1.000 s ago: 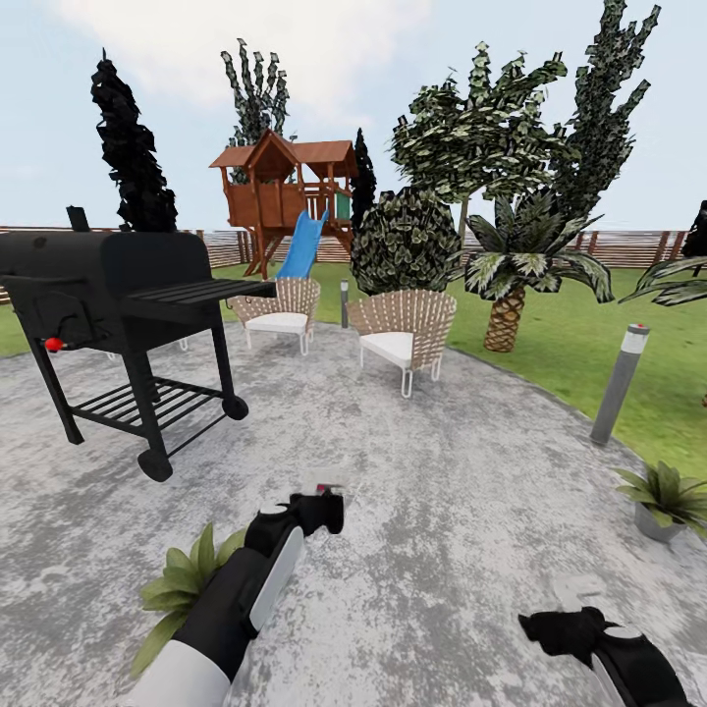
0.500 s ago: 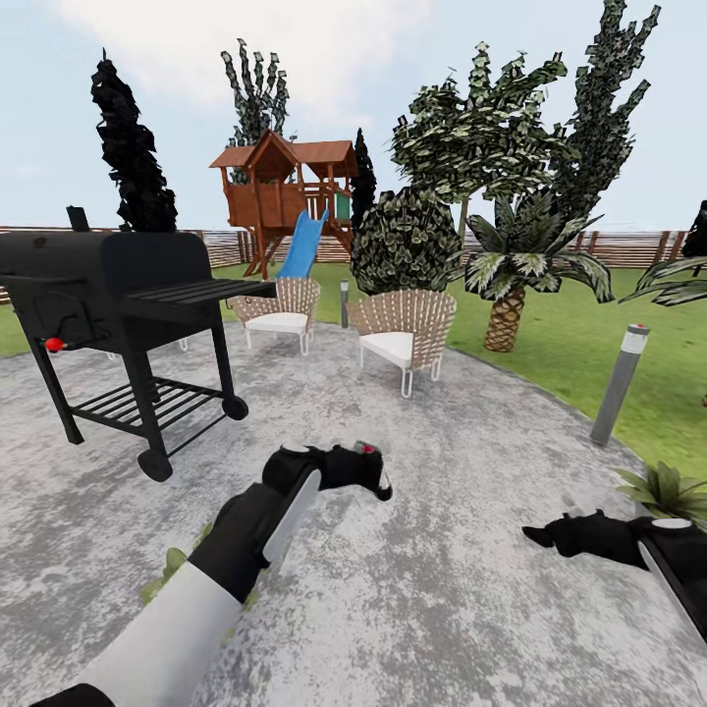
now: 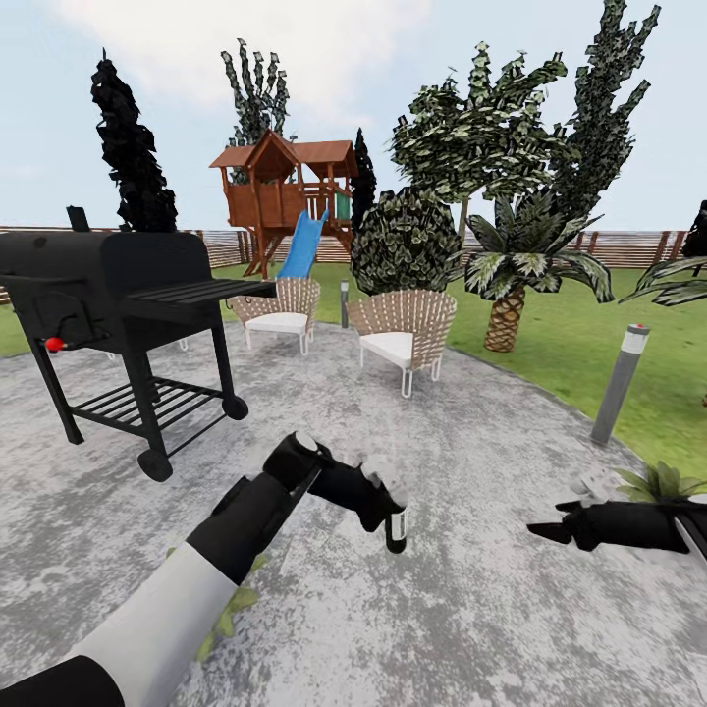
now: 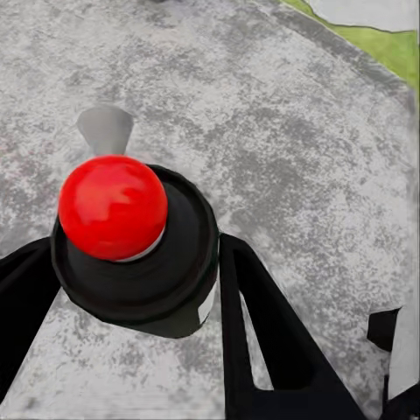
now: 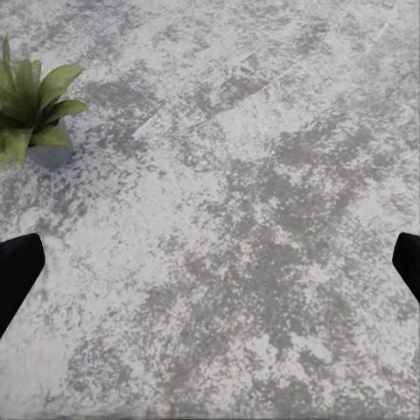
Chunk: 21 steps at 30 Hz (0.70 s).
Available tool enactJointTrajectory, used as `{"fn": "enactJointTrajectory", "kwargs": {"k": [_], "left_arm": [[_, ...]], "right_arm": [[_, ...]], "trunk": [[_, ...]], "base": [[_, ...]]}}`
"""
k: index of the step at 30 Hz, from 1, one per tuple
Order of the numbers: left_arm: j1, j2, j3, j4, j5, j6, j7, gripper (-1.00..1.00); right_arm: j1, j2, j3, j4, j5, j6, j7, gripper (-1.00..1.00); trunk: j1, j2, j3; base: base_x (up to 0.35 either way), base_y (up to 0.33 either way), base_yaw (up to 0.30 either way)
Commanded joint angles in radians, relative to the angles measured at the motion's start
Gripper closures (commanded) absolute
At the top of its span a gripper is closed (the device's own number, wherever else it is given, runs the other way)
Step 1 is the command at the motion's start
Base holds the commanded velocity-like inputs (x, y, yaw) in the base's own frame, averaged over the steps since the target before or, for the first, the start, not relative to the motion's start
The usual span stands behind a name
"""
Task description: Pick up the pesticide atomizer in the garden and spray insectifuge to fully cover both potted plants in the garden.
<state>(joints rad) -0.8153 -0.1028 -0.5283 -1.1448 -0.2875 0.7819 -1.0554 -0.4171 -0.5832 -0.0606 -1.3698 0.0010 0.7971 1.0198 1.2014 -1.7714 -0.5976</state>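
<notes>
Illumination is bright, even and diffuse across all views; no directional source is identifiable. The sky (image 3: pixel 324 59) renders pale blue with soft white cloud and no glare. Cast shadows are nearly absent: the grill (image 3: pixel 118 295) leaves no dark patch on the patio (image 3: pixel 471 609), and the chairs (image 3: pixel 403 339) likewise. The head view shows wide-angle distortion; the fence (image 3: pixel 628 245) line bows and the lamp post (image 3: pixel 619 383) leans near the edge. Textures are soft and mildly blurred, notably on the trees (image 3: pixel 491 128). In the left wrist view, the red ball (image 4: pixel 112 206) carries faint, blotchy highlights. The right wrist view is sharp centrally, with mottled paving.
</notes>
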Motion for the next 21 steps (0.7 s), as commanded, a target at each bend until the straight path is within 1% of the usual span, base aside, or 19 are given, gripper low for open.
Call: {"fn": "enactJointTrajectory", "kwargs": {"k": [1,3,5,7,10,11,12,15,17,19,20,21], "left_arm": [[-0.001,0.000,0.000,-0.001,-0.055,0.006,-0.042,1.00],[-0.001,0.000,-0.001,-0.001,-0.082,0.005,-0.064,1.00],[-0.001,0.002,-0.003,0.000,-0.101,0.002,-0.091,1.00],[-0.001,0.002,-0.004,0.000,-0.105,-0.004,-0.105,1.00],[-0.001,0.003,-0.010,0.002,-0.108,-0.035,-0.129,1.00],[-0.001,0.004,-0.017,0.003,-0.109,-0.050,-0.142,1.00],[-0.001,0.004,-0.029,0.003,-0.111,-0.062,-0.155,1.00],[-0.001,0.007,-0.087,0.027,-0.121,-0.081,-0.185,1.00],[-0.001,0.007,-0.136,0.045,-0.128,-0.085,-0.192,1.00],[-0.001,0.007,-0.175,0.054,-0.131,-0.087,-0.194,1.00],[0.000,0.006,-0.193,0.057,-0.132,-0.088,-0.194,1.00],[0.000,0.006,-0.199,0.058,-0.132,-0.088,-0.194,1.00]], "right_arm": [[-0.001,-0.002,-0.001,-0.001,0.001,0.008,0.038,-1.00],[-0.001,-0.003,-0.001,-0.001,0.001,0.009,0.068,-1.00],[-0.001,-0.004,0.000,-0.002,0.002,0.009,0.091,-1.00],[-0.001,-0.004,0.001,-0.003,0.002,0.010,0.097,-1.00],[-0.001,-0.004,0.003,-0.003,0.001,0.010,0.101,-1.00],[-0.001,-0.004,0.003,-0.003,0.001,0.010,0.102,-1.00],[-0.001,-0.004,0.003,-0.003,0.001,0.010,0.102,1.00],[-0.001,-0.004,0.004,-0.007,0.001,0.010,0.103,1.00],[-0.001,-0.004,0.005,-0.025,0.002,0.011,0.103,1.00],[-0.001,-0.005,0.005,-0.043,0.002,0.017,0.102,1.00],[-0.001,-0.005,0.005,-0.051,0.003,0.047,0.102,1.00],[-0.002,-0.004,0.005,-0.057,0.003,0.078,0.099,1.00]], "trunk": [[0.000,-0.001,-0.001],[0.000,-0.001,-0.001],[0.000,-0.001,-0.001],[0.000,-0.001,-0.001],[0.000,-0.001,-0.001],[0.000,-0.001,-0.001],[0.000,-0.001,-0.001],[0.000,-0.001,-0.001],[0.000,-0.001,-0.001],[0.000,-0.001,-0.001],[0.000,-0.001,-0.001],[0.000,-0.001,-0.001]], "base": [[0.000,0.000,0.000],[0.000,0.000,0.000],[0.000,0.000,0.000],[0.000,0.000,0.000],[0.000,0.000,0.000],[0.000,0.000,0.000],[0.000,0.000,0.000],[0.000,0.000,0.000],[0.000,0.000,0.000],[0.000,0.000,0.000],[0.000,0.000,0.000],[0.000,0.000,0.000]]}}
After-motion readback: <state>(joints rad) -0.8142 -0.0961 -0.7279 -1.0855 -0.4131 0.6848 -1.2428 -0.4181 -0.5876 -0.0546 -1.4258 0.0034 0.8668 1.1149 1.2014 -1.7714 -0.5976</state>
